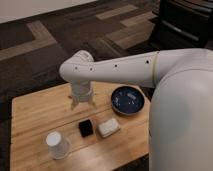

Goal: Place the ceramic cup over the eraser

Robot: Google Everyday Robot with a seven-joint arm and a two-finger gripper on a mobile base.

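Camera view, and the white arm (120,70) reaches in from the bulky robot body (180,120) on the right, crossing the middle of the frame towards the left; at its bent wrist it turns straight down, and the end effector (83,106) hangs over the back half of the wooden counter (35,112), left of centre; its two fingers look spread apart, nothing between them, tips well above the wood.

Down at the lower left of the counter stands the ceramic cup (57,145), plain white and upside down on the surface, well apart from the end effector and untouched; just right of it and a little higher in the frame lies the eraser (85,128), a small black block, sitting almost directly below the end effector in the picture but clear of it; the cup is beside the eraser, not over it.

Right next to the eraser is a white rectangular block (108,127), lying at a slant; above that, at the right of the counter, a dark blue bowl (127,99); patterned grey and tan carpet (50,40) fills the upper frame.
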